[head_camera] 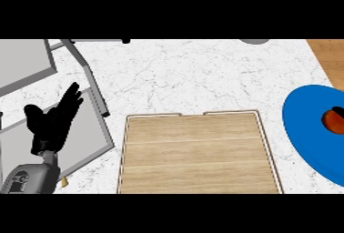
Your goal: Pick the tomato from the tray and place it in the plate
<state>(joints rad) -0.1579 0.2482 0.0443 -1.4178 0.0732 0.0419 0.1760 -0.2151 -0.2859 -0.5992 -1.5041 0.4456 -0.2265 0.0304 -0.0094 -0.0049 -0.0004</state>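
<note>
From my seat I see the tray (pixel 199 154) at lower centre, a wooden board with a pale rim lying on the marble counter (pixel 201 73). The blue plate (pixel 306 123) sits at the right edge, partly cut off. The tomato (pixel 333 121) lies on it, with a black fingertip across it. My left hand (pixel 55 119) rests at the left, fingers straight and spread, holding nothing. Of my right hand only a fingertip shows, at the right edge. I can read no writing anywhere.
</note>
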